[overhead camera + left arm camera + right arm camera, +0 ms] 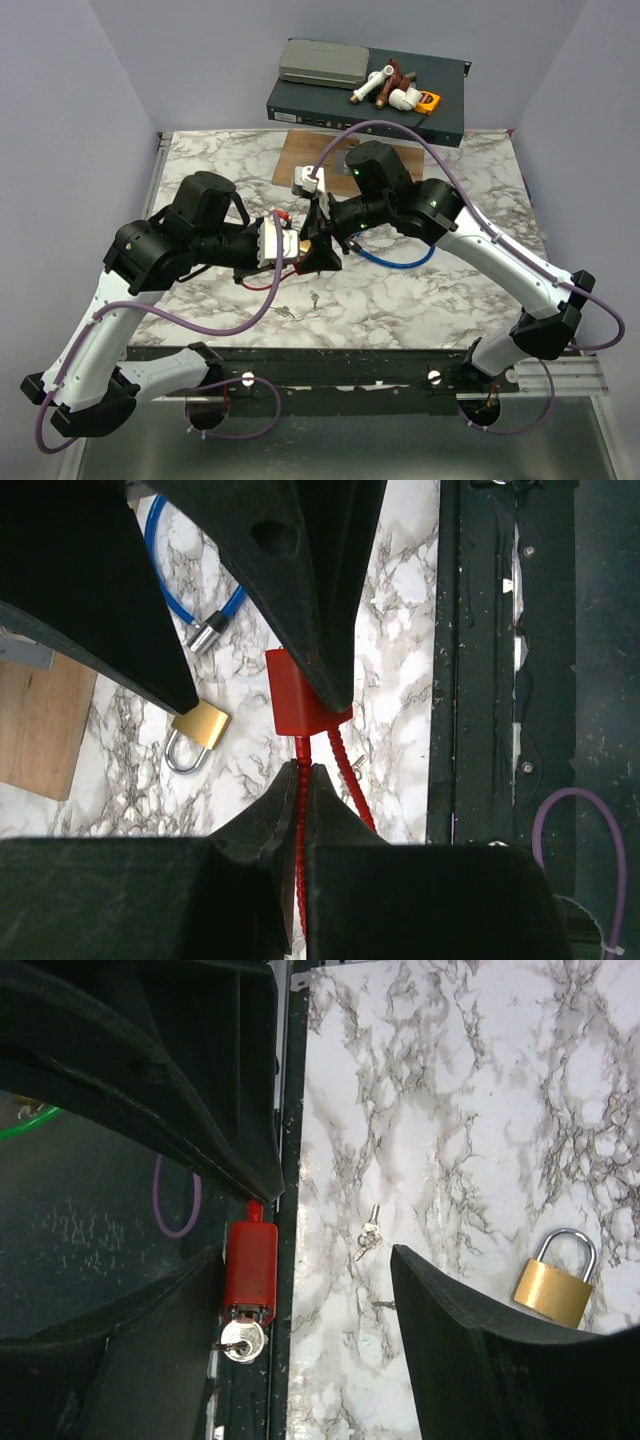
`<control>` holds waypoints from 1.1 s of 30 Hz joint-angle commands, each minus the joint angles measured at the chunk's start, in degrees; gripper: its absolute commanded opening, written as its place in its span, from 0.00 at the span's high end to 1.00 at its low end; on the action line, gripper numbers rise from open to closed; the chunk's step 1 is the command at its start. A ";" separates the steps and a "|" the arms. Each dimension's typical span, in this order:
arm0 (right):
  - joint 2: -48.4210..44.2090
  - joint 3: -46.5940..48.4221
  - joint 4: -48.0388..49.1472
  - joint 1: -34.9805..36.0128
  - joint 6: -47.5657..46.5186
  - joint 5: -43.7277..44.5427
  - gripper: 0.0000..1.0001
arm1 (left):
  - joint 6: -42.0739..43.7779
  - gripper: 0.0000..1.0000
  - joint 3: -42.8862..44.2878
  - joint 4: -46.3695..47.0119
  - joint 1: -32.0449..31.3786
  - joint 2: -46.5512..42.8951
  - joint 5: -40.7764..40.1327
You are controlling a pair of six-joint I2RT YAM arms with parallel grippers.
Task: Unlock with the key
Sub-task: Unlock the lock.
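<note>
**A:** What's the setting?

**B:** A white marble tabletop [440, 290] with grey veins, boxed in by plain lavender walls [70, 100]. A wooden board [300, 160] lies at upper centre, and a dark rail [350, 365] runs along the bottom edge.

**A:** And the red lock [250, 1265]?

**B:** It hangs mid-frame, above the tabletop. The left hand [301, 785] is pinched tight on its red cable [347, 765]. The right hand [305, 1260] stands wide around the body, and the key [243, 1341] is in the lock's end.

**A:** Anything unclear?

**B:** Only the key's head shows. From above, both hands hide the lock. I can't tell whether a finger touches it. A brass padlock [556, 1285] and loose keys [367, 1232] lie on the marble.
</note>
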 commanded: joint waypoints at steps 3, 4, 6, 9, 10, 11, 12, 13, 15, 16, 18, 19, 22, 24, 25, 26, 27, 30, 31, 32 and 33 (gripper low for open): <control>3.28 3.44 -5.33 2.67 -2.16 4.71 0.32 | 2.10 1.00 0.83 -1.15 0.22 -0.09 1.56; 3.82 3.72 -5.68 2.92 -2.12 4.95 0.34 | 2.34 1.00 1.13 -1.26 0.17 -0.04 1.46; 4.72 4.08 -6.24 3.34 -2.08 5.11 0.36 | 2.83 1.00 1.65 -1.67 0.16 0.08 1.11; 5.72 4.21 -6.76 3.77 -1.88 5.64 0.39 | 3.56 1.00 2.52 -2.19 0.22 0.29 0.73; 5.98 4.14 -6.96 3.88 -1.88 5.97 0.41 | 3.78 1.00 2.79 -2.40 0.17 0.29 0.57; 6.17 4.13 -7.14 4.09 -1.87 6.48 0.41 | 4.07 1.00 3.07 -2.51 0.21 0.37 0.37; 6.31 4.13 -7.42 4.23 -1.89 7.25 0.42 | 4.39 1.00 3.35 -2.65 0.20 0.38 0.09; 6.49 4.20 -7.58 4.41 -1.87 7.80 0.43 | 4.68 1.00 3.44 -2.81 0.20 0.38 -0.13; 6.80 4.54 -7.75 4.52 -1.83 8.68 0.48 | 5.26 1.00 3.53 -3.05 0.21 0.36 -0.54; 7.02 4.88 -7.93 4.60 -1.82 8.88 0.52 | 5.49 1.00 3.55 -3.20 0.23 0.37 -0.75; 7.24 5.40 -7.89 4.80 -1.86 9.38 0.62 | 5.99 1.00 3.81 -3.54 0.22 0.47 -0.98; 7.24 5.52 -7.61 4.89 -1.84 9.53 0.72 | 6.05 1.00 3.87 -3.65 0.14 0.46 -1.11; 7.33 5.63 -6.06 5.00 -1.01 10.59 0.99 | 6.21 1.00 4.39 -4.05 -0.16 0.63 -1.28; 7.20 5.21 -4.74 5.14 -0.80 10.39 1.00 | 6.13 1.00 4.42 -4.01 -0.62 0.65 -1.44; 6.88 4.52 -3.80 5.25 -0.64 9.83 0.99 | 5.96 1.00 4.32 -3.87 -0.89 0.64 -1.56; 6.44 3.61 -2.27 5.27 -0.28 9.25 0.99 | 5.80 1.00 4.32 -3.83 -1.13 0.64 -1.61; 5.77 2.16 -0.46 5.34 0.22 8.54 0.99 | 5.55 1.00 4.24 -3.61 -1.37 0.64 -1.69; 3.74 -2.17 6.57 5.33 2.33 6.31 0.99 | 4.91 1.00 3.95 -2.86 -2.07 0.73 -1.98; 3.13 -3.73 9.07 5.33 3.67 6.12 0.99 | 4.68 1.00 3.73 -2.63 -2.22 0.73 -2.10; 2.43 -5.59 12.52 5.35 5.14 6.20 0.99 | 4.40 1.00 3.47 -2.52 -2.53 0.81 -2.27; 1.72 -7.17 16.05 5.33 6.87 6.46 0.99 | 4.14 1.00 3.21 -2.43 -2.72 0.84 -2.20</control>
